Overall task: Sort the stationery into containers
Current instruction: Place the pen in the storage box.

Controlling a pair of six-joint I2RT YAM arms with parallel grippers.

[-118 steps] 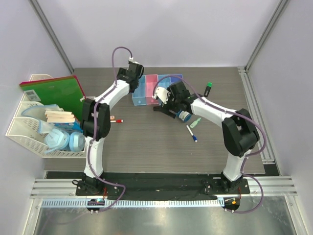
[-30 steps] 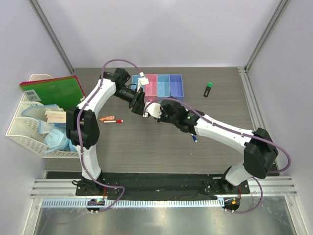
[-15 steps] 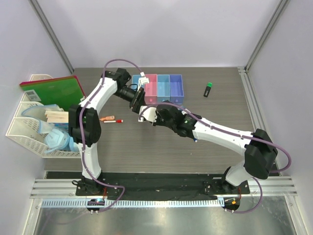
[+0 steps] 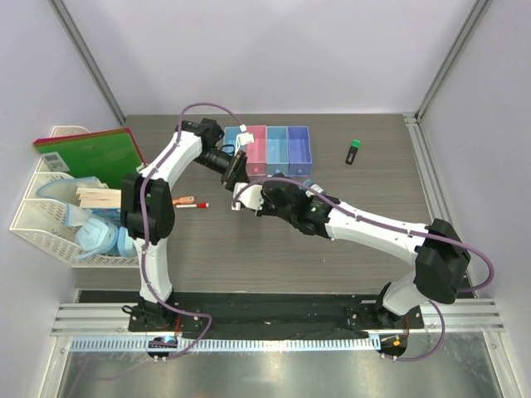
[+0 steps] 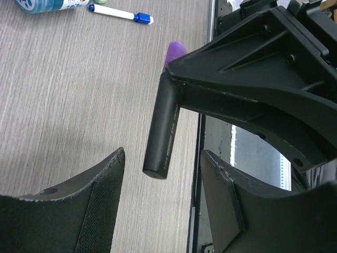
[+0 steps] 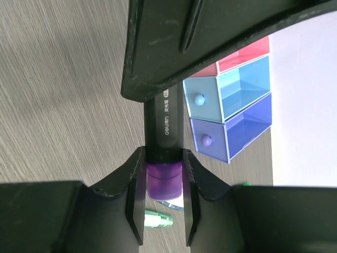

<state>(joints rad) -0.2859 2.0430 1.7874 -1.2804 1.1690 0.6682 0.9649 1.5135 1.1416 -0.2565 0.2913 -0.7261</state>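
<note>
grey wood-grain table carries joined bins, green-capped highlighter, red-capped marker.

purple-end highlighter: held aloft | green-cap highlighter: lying right of bins

One black highlighter, clamped at its purple end by the right end effector. Just beyond, joined bins on the grey table: pink, light blue, purple-blue.

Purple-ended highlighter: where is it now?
The highlighter is clamped by its purple end in the right hand, by the bins; its black end sits between the open fingers of the left hand.
</note>
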